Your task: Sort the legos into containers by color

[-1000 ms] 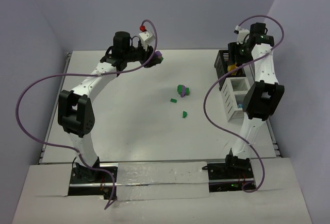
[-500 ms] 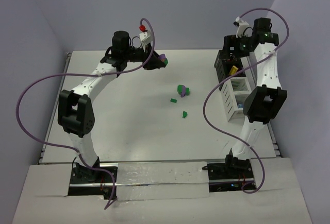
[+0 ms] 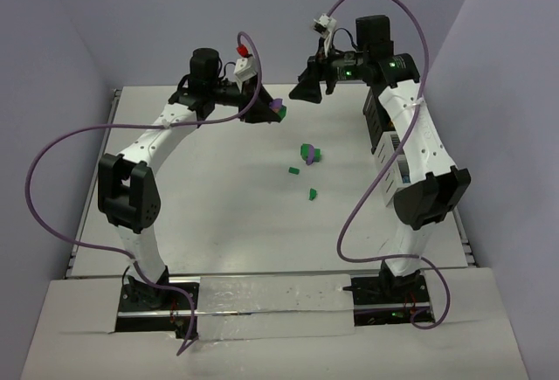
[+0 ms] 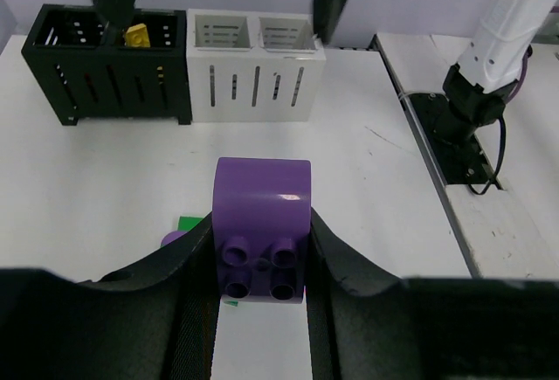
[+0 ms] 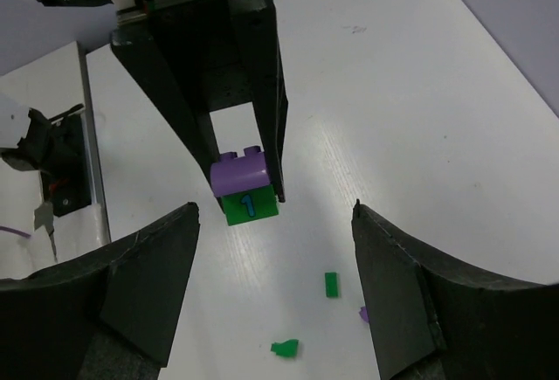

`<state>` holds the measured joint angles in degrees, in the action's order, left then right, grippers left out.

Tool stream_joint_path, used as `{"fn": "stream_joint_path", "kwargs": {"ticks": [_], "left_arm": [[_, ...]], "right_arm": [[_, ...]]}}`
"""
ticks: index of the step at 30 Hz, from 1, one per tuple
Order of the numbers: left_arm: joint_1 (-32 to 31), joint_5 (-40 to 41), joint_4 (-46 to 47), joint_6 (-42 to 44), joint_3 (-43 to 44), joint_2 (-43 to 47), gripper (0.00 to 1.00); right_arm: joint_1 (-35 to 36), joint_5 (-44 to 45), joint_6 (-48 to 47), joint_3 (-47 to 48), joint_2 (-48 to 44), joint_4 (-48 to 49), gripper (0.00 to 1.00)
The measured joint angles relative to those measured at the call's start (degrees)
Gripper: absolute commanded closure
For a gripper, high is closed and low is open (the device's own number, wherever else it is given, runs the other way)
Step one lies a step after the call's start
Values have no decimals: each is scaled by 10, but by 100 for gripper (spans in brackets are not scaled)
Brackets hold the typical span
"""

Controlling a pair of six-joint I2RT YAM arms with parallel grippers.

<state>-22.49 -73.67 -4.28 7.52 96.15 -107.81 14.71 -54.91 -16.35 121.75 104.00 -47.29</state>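
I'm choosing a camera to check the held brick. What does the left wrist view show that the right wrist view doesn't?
Only the left wrist view shows the containers: white compartments beside a black section with a yellow piece in it. Only the right wrist view shows a green brick marked 1, sitting right against the purple brick. Both views show the purple brick clamped in the left gripper.

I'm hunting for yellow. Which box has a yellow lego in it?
The black box, not the white box: a yellow lego shows at its top.
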Motion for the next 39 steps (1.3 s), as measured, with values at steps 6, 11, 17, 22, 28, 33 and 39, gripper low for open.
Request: {"fn": "stream_joint_path", "kwargs": {"ticks": [6, 11, 17, 22, 28, 33, 39], "left_arm": [[-2, -26, -18, 27, 10, 0, 93], [-4, -41, -19, 28, 10, 0, 93], [-4, -51, -19, 28, 10, 0, 92], [-4, -58, -15, 28, 9, 0, 91], [-4, -68, -2, 21, 6, 0, 90], [-6, -72, 9, 15, 5, 0, 90], [-11, -73, 11, 8, 5, 0, 91]], "right_arm": [[10, -2, -15, -1, 11, -6, 20], [26, -2, -46, -2, 12, -20, 16], [39, -2, -121, -23, 11, -60, 10], [41, -1, -176, -59, 7, -96, 7], [43, -2, -211, -61, 7, -125, 11], [45, -3, -217, -45, 7, -130, 16], [52, -4, -217, -36, 7, -130, 24]]}}
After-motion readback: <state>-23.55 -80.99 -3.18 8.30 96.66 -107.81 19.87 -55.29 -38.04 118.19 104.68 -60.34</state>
